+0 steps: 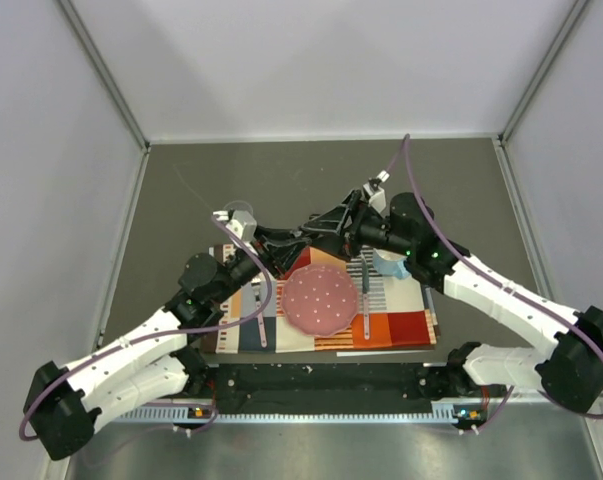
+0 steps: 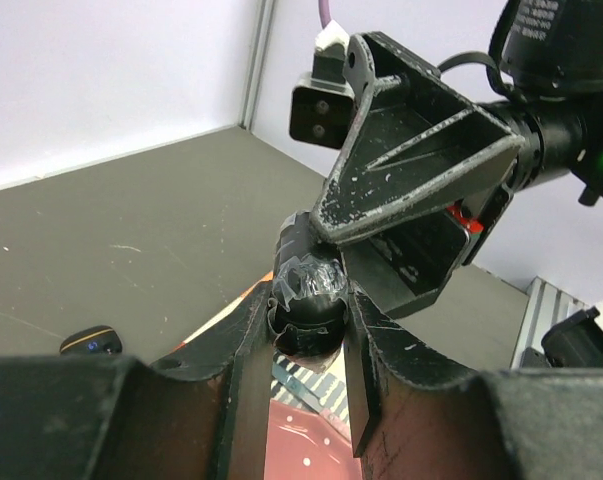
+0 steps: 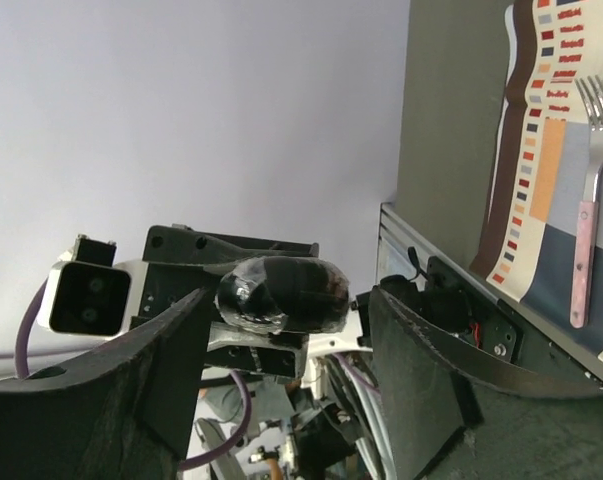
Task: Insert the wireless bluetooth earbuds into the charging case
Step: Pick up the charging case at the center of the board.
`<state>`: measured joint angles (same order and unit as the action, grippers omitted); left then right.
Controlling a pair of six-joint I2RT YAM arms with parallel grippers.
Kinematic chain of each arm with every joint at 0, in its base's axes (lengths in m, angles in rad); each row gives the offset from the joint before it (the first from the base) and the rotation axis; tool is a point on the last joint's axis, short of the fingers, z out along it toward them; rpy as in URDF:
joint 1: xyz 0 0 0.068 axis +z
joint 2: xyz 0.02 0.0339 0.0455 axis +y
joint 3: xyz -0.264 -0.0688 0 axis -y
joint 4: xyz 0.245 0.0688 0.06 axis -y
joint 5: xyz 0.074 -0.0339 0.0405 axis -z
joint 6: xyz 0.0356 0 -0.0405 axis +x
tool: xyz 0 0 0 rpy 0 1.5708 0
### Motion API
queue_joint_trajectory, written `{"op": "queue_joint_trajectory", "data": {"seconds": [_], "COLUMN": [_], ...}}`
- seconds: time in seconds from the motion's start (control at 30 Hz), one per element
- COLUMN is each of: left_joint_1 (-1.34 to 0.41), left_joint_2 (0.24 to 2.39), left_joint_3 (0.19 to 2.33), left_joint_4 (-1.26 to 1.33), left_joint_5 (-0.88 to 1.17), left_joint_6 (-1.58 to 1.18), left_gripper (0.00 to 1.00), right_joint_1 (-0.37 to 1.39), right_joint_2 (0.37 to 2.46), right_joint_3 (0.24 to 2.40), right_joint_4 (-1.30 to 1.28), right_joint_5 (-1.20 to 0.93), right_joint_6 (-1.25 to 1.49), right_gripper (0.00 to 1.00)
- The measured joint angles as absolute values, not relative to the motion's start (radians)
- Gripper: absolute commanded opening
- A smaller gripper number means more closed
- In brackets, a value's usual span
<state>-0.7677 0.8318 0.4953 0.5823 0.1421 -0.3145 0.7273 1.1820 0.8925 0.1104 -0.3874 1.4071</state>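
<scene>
Looked down on a dark grey table [image 1: 181,200] walled in by pale panels [image 1: 41,150]. Found the left arm [image 1: 131,350] and right arm [image 1: 501,295] reaching in from the near corners and meeting over the middle. Noted a striped, many-coloured mat [image 1: 401,325] lying near the arm bases, with a pink speckled plate [image 1: 321,298] at its centre and a blue mug [image 1: 389,264] at its far right corner, partly hidden by the right arm. Saw a pink-handled knife [image 3: 589,200] lying on the mat just right of the plate, and a pink-handled fork [image 1: 263,328] left of the plate.

Found the left gripper [image 2: 308,300] closed tight on the case [image 2: 303,325], one finger pressed to each side, holding it in the air above the mat's far edge, clear of the table. Found the right gripper [image 3: 289,295] facing it with jaws spread: fingers standing to either side of the case, a gap showing on at least one side, gripping nothing. Made out a glossy patch on the upper part of the case; could not tell lid open from lid shut, nor anything seated inside. Spotted one small dark piece [image 2: 91,341] with a yellow-orange mark lying on the bare table, well apart from the case; could not tell whether an earbud. Could not pick out the earbuds with certainty in any view.
</scene>
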Motion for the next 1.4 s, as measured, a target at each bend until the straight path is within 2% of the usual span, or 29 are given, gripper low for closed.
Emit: {"op": "queue_joint_trajectory", "data": {"seconds": [0.2, 0.23, 0.27, 0.3, 0.33, 0.37, 0.47, 0.57, 0.63, 0.8, 0.9, 0.93, 1.0, 1.07, 1.2, 1.33, 1.4], "left_joint_1": [-0.768, -0.767, -0.767, -0.767, -0.766, -0.766, -0.765, -0.764, -0.764, -0.762, -0.763, -0.763, -0.762, -0.760, -0.758, -0.756, -0.756], "left_joint_2": [0.831, 0.829, 0.827, 0.826, 0.826, 0.826, 0.827, 0.827, 0.827, 0.822, 0.818, 0.818, 0.818, 0.818, 0.827, 0.839, 0.842], "left_joint_3": [0.495, 0.495, 0.495, 0.496, 0.498, 0.500, 0.510, 0.523, 0.535, 0.556, 0.556, 0.556, 0.556, 0.556, 0.557, 0.559, 0.559], "left_joint_4": [0.568, 0.569, 0.571, 0.575, 0.575, 0.572, 0.545, 0.520, 0.499, 0.458, 0.437, 0.436, 0.437, 0.440, 0.450, 0.461, 0.463], "left_joint_5": [0.178, 0.180, 0.181, 0.180, 0.181, 0.180, 0.174, 0.176, 0.177, 0.182, 0.195, 0.197, 0.204, 0.211, 0.218, 0.225, 0.233], "left_joint_6": [-0.285, -0.283, -0.280, -0.276, -0.275, -0.274, -0.277, -0.277, -0.278, -0.277, -0.271, -0.264, -0.257, -0.250, -0.240, -0.233, -0.229], "left_gripper": [0.00, 0.00, 0.00, 0.07, 0.17, 0.33, 0.29, 0.31, 0.36, 0.38, 0.33, 0.25, 0.21, 0.18, 0.13, 0.10, 0.09], "right_joint_1": [0.704, 0.703, 0.700, 0.696, 0.694, 0.692, 0.687, 0.685, 0.685, 0.685, 0.690, 0.690, 0.690, 0.690, 0.689, 0.685, 0.685], "right_joint_2": [1.181, 1.181, 1.181, 1.181, 1.181, 1.181, 1.181, 1.180, 1.180, 1.172, 1.171, 1.171, 1.171, 1.171, 1.171, 1.171, 1.171], "right_joint_3": [0.891, 0.891, 0.890, 0.888, 0.882, 0.873, 0.855, 0.850, 0.850, 0.845, 0.842, 0.842, 0.842, 0.842, 0.842, 0.842, 0.842], "right_joint_4": [0.121, 0.124, 0.129, 0.139, 0.153, 0.165, 0.197, 0.208, 0.213, 0.221, 0.220, 0.220, 0.223, 0.225, 0.229, 0.234, 0.233], "right_joint_5": [-0.456, -0.465, -0.472, -0.481, -0.486, -0.488, -0.493, -0.495, -0.495, -0.490, -0.491, -0.490, -0.492, -0.495, -0.497, -0.494, -0.494], "right_joint_6": [1.411, 1.414, 1.419, 1.430, 1.433, 1.439, 1.453, 1.463, 1.468, 1.477, 1.485, 1.485, 1.485, 1.485, 1.485, 1.485, 1.485], "right_gripper": [0.39, 0.27, 0.24, 0.13, 0.06, 0.00, 0.00, 0.00, 0.00, 0.00, 0.00, 0.00, 0.15, 0.20, 0.38, 0.49, 0.50]}}
